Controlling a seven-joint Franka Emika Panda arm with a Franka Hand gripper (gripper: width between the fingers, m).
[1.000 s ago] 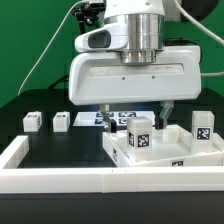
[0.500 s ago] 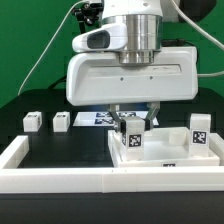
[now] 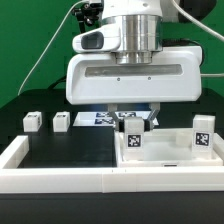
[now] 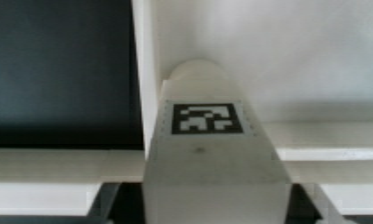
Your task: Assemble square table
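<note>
One leg is pinched upright between the jaws, on the white slab.

Nearest to us, in front of the jaws, runs the low white border wall [image 3: 60,172]. Just behind it the white slab [image 3: 165,158] spreads out beneath the jaws. We see the gripper [image 3: 134,122] with its jaws pressed against both sides of the tagged leg [image 3: 133,138], which stands on that slab. A second leg [image 3: 203,131] stands on the slab well off to the exterior view's right of the jaws. A loose leg [image 3: 33,121] and a neighbouring leg [image 3: 62,120] sit well apart on the other side. The marker board [image 3: 98,117] lies beyond the jaws.
</note>
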